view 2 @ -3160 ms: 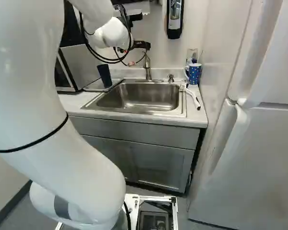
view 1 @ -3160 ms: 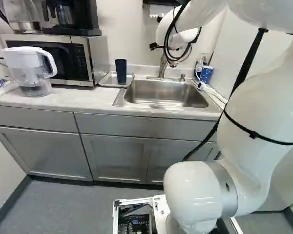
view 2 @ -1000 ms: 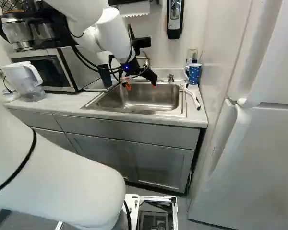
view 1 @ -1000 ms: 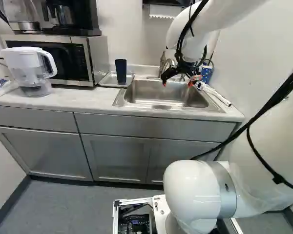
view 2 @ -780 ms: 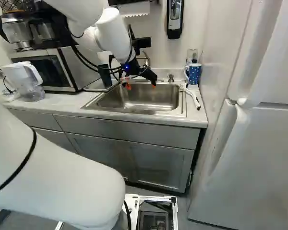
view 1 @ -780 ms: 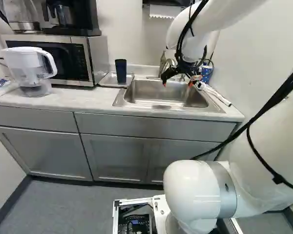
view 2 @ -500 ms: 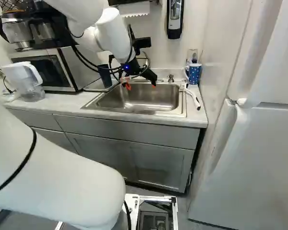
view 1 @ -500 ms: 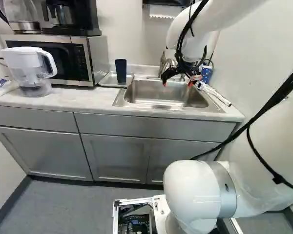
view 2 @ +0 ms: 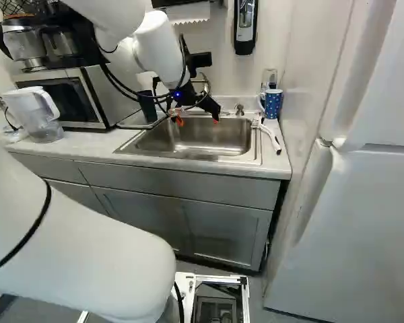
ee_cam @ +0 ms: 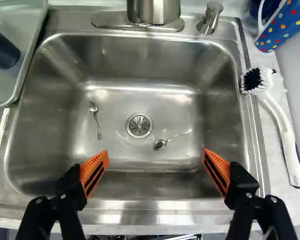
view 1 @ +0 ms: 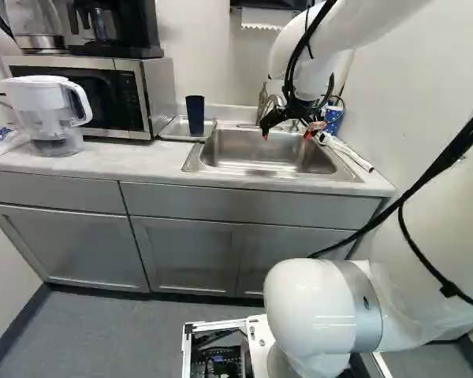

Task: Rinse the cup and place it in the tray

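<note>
Steel sink [ee_cam: 155, 60] lies under the newly lowered gripper [view 1: 285, 136], fingers spread; dark cup [view 1: 195, 116] stands upright in tray [ee_cam: 20, 20], ten o'clock from gripper.

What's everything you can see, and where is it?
cup: one, dark blue, in the tray
tray: one, clear-grey, beside the sink
sink: one, silver, in the counter
spoons: two, silver, in the sink
faucet: one, silver, behind the sink
counter: one, pale, around the sink
brush: one, white, beside the sink
mug: one, dotted blue, behind the brush
pitcher: one, white-clear, by the microwave
microwave: one, silver-black, on the counter
dispenser: one, black-grey, on the wall
cabinets: several, grey, below
fridge: one, white, right base view's right
arm: one, white, reaching forward
gripper: one, black-orange, open over the sink
</note>
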### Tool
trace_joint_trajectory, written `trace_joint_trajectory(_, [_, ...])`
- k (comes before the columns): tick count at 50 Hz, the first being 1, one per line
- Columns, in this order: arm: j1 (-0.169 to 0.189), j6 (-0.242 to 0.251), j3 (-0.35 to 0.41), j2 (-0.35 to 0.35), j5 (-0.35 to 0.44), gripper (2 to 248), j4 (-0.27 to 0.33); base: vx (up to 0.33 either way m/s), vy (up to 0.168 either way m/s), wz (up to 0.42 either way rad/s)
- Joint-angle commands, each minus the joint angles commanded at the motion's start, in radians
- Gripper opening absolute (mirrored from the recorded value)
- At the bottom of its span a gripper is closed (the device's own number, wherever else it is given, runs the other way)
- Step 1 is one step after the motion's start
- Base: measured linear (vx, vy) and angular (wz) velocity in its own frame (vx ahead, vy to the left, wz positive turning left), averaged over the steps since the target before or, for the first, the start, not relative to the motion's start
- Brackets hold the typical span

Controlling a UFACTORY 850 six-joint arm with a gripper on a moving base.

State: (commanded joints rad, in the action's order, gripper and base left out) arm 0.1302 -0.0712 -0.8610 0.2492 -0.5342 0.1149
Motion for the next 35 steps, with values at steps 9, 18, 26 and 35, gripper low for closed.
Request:
trace_joint_trajectory(9, [0.0, 0.0, 0.0, 0.0, 0.0, 247, 0.0, -0.074, 0.017, 0.021])
trace_joint_trajectory(18, [0.0, 0.0, 0.0, 0.0, 0.0, 247, 0.0, -0.065, 0.035, -0.006])
trace_joint_trajectory(26, [0.0, 0.0, 0.0, 0.0, 0.0, 247, 0.0, -0.063, 0.032, -0.002])
trace_joint_trajectory(35, [0.0, 0.0, 0.0, 0.0, 0.0, 247, 0.0, -0.074, 0.039, -0.004])
